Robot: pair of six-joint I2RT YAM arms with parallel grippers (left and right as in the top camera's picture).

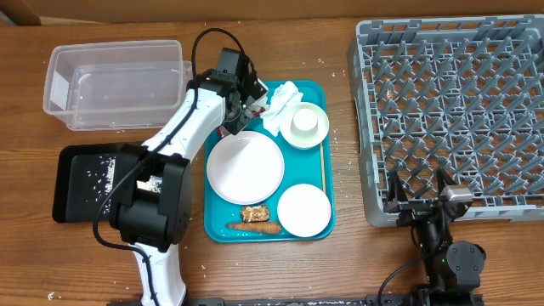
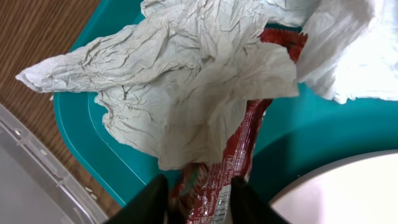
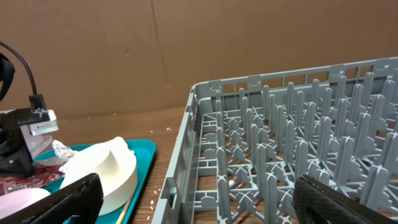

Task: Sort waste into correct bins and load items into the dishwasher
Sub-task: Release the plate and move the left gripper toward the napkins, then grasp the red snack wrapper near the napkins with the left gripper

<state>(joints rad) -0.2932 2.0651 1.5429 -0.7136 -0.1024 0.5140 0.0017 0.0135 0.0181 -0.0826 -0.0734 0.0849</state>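
Left tool [image 2: 199, 205] is closing on the near end of the red crinkled plastic snack wrapper [image 2: 239, 143], one finger on each side and the film bunched between them. The wrapper lies on the teal plastic tray [image 2: 311, 137], straight ahead of the tool. Its long axis runs from the fingers forward, slanting a bit to the tool's right, and the far end points away and is tucked under the crumpled white paper napkin [image 2: 180, 81]. Main risk is that the napkin drapes over most of the wrapper, so a lift likely drags it up or flips it off the tray onto the bench. Second risk is that the grip sits at the very tip of thin slick film, so it can slide out if the napkin's weight pulls back. The round white plate [image 2: 348, 186] lies close on the tool's right and the clear plastic bin [image 2: 25, 186] on its left, so a wide swing could clip either. Right tool [image 1: 418, 204] is released, fingers spread wide, with the grey plastic dishwasher rack [image 1: 450, 102] right ahead of it.
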